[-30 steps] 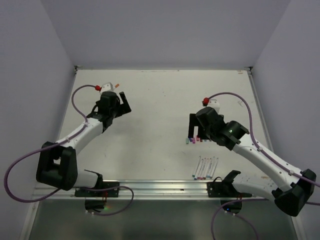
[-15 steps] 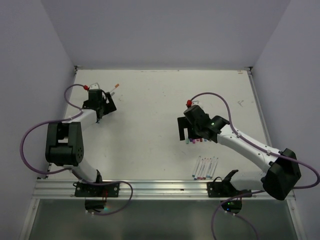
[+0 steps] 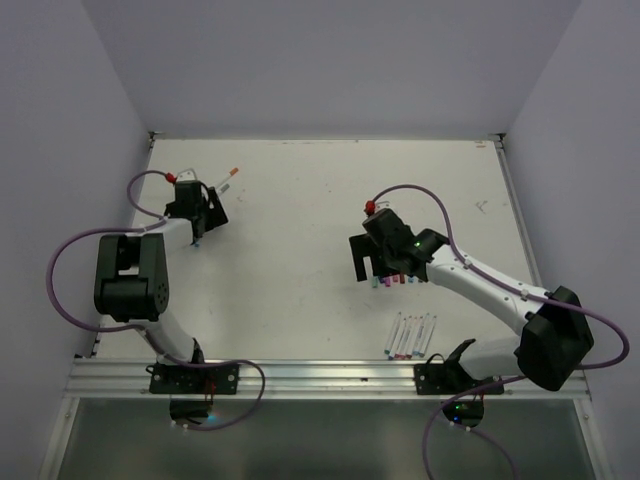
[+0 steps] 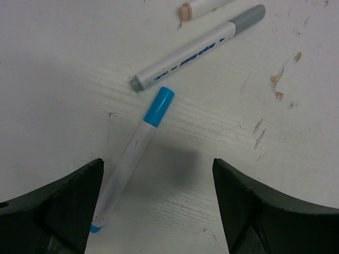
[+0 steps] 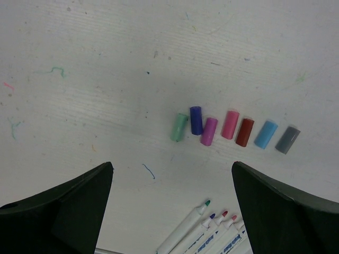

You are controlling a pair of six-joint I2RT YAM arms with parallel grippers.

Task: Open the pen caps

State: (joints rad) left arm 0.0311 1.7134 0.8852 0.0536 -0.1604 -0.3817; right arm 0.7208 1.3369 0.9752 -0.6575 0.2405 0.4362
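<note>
On your left, the left gripper [image 4: 156, 177] hangs low over the far-left part of the table [image 3: 300, 200] with its jaws spread wide and nothing between them. It sits there, I judge, because this is where the unopened pens lie. Just below the fingers is the blue-capped pen [image 4: 130, 166], slanted and nearer the left finger, its blue cap [image 4: 159, 106] on and pointing away from you. Just beyond it lies the grey-capped pen [image 4: 185, 55], and a peach-ended pen [image 4: 197, 6] is cut off at the top edge. Moving right, the right gripper [image 5: 172, 174] is also spread and empty, and hovers over the row of loose caps [image 5: 233, 129]. Seven of them lie side by side, green through grey, apparently lined up as a drop-off for finished caps. Nearer you, the uncapped pens [image 5: 206, 233] are bunched with tips bare, kept apart from the rest. You'll likely want the blue-capped pen lifted next so both grippers can pull it open.
</note>
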